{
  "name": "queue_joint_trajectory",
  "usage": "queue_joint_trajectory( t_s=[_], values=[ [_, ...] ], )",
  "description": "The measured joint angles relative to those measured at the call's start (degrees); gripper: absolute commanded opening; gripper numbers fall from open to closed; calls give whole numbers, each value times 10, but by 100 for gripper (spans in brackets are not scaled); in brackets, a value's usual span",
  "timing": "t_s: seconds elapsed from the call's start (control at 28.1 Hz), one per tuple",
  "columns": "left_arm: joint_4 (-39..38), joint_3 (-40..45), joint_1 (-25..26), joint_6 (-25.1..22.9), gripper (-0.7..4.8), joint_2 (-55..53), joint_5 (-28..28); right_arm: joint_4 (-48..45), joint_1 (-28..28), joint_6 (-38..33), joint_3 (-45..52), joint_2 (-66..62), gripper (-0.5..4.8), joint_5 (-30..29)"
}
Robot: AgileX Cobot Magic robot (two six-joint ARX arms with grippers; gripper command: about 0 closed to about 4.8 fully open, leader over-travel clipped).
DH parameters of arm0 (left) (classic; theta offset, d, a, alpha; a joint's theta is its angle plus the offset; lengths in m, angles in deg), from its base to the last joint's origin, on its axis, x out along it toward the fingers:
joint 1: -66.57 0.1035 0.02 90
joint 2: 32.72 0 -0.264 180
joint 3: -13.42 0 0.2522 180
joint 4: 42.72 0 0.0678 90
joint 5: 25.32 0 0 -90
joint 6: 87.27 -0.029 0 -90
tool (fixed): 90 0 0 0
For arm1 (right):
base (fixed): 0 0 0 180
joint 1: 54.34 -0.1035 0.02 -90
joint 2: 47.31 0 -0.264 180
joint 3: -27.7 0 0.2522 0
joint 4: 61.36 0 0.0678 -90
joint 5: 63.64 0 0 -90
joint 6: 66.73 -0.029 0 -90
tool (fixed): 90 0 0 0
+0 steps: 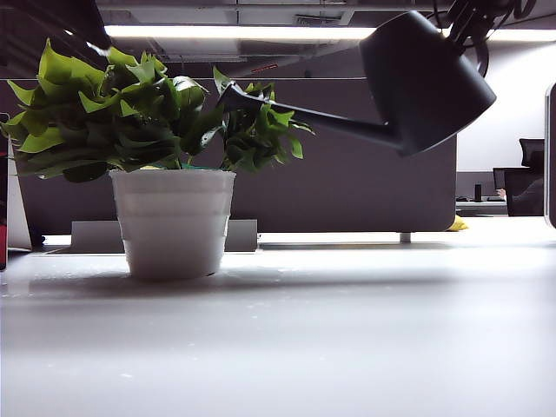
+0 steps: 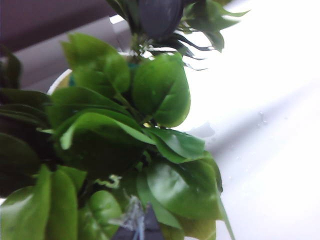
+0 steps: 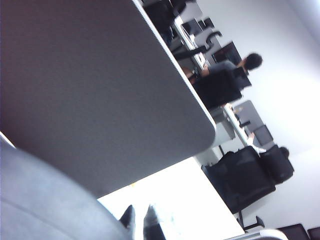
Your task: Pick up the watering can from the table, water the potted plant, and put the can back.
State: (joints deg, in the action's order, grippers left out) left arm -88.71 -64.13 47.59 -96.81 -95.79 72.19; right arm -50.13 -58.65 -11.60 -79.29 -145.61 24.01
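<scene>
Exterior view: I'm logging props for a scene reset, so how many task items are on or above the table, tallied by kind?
Watering can: 1, held tilted in the air, spout tip among the leaves.
Potted plant: 1, standing on the table.
Total: 2

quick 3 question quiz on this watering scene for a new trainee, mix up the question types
1. True or false: the watering can stands on the table.
2. Where does the can's spout tip end? A) among the potted plant's leaves B) over bare table C) behind the divider
3. Fill in: the right gripper is ____.

Key: 1 false, it hangs tilted in the air. 2 A. 3 closed on the watering can's handle. The left gripper isn't clearly seen among the leaves.
</scene>
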Motion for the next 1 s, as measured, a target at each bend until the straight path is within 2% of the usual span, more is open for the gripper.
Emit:
queue_joint_trajectory(
  t_s=[0.25,0.36,0.53,1.0],
  values=[
    [2,0,0,1,-5,-7,0,-41,-17,64,0,-14,-5,17],
    [7,0,0,9,-5,-7,21,-58,-28,75,-1,-19,-5,16],
    [9,0,0,15,-5,-11,25,-80,-49,107,-1,-26,-5,12],
    [1,0,0,15,-5,-11,25,-111,-50,136,-1,-26,-5,12]
  ],
)
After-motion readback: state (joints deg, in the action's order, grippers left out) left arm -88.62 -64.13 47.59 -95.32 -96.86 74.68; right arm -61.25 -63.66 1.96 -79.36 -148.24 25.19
